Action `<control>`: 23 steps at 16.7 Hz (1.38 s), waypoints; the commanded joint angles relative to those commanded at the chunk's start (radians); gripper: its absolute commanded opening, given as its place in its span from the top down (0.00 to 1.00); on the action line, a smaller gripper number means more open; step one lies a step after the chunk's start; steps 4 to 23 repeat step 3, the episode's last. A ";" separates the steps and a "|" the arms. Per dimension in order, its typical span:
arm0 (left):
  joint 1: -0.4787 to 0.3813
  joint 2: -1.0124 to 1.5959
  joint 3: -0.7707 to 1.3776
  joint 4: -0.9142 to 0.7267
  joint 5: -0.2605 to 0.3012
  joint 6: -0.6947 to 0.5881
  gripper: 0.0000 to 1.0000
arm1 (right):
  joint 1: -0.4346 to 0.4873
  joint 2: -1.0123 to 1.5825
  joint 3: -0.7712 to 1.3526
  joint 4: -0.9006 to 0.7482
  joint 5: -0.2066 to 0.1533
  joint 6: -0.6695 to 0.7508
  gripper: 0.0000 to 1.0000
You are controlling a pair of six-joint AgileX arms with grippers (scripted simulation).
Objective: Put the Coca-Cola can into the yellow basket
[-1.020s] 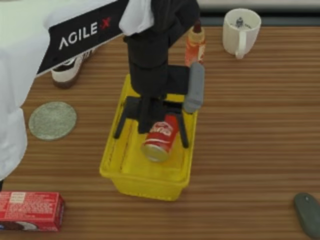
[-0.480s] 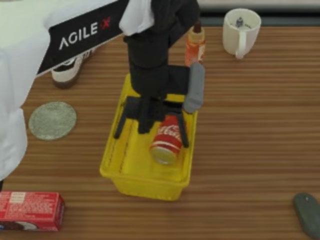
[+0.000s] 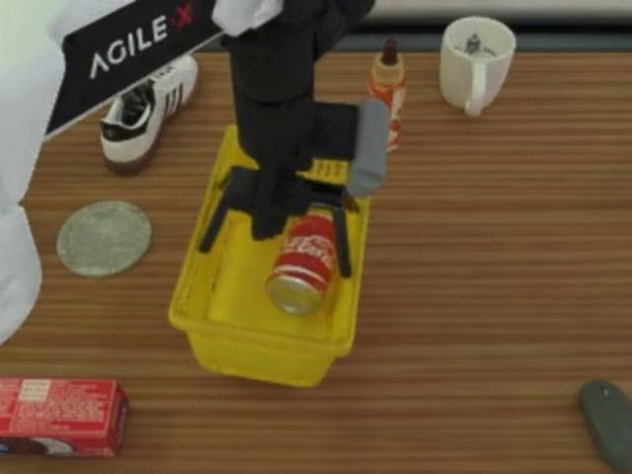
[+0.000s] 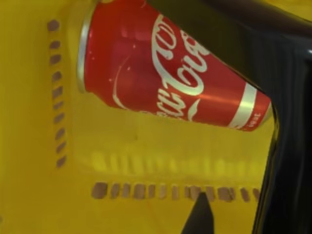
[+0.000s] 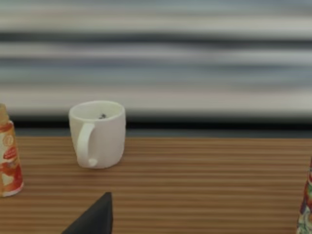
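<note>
The wooden tabletop point(image 3: 494, 247) is striped brown, with much free surface at the right side. On it stands the yellow basket point(image 3: 227, 341), and the Coca-Cola can point(image 3: 303, 259) lies tilted inside, near the right wall. The left tool point(image 3: 275, 232) hangs over the basket, fingers closed on its black handle. The left wrist view shows the can against the slotted wall. The right wrist view shows a white mug point(image 5: 97, 134) at the far edge; I cannot tell the right tool's state.

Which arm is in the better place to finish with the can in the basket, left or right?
Left. The left gripper hangs directly over the yellow basket, its fingers closed on the handle, the Coca-Cola can lying inside. The right gripper faces a white mug far away.
</note>
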 joint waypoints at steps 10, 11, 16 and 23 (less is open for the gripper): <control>0.023 -0.017 0.053 -0.063 0.001 0.013 1.00 | 0.000 0.000 0.000 0.000 0.000 0.000 0.00; 0.023 -0.017 0.053 -0.063 0.001 0.013 1.00 | 0.000 0.000 0.000 0.000 0.000 0.000 0.00; 0.023 -0.017 0.053 -0.063 0.001 0.013 1.00 | 0.000 0.000 0.000 0.000 0.000 0.000 0.00; 0.023 -0.017 0.053 -0.063 0.001 0.013 1.00 | 0.000 0.000 0.000 0.000 0.000 0.000 0.00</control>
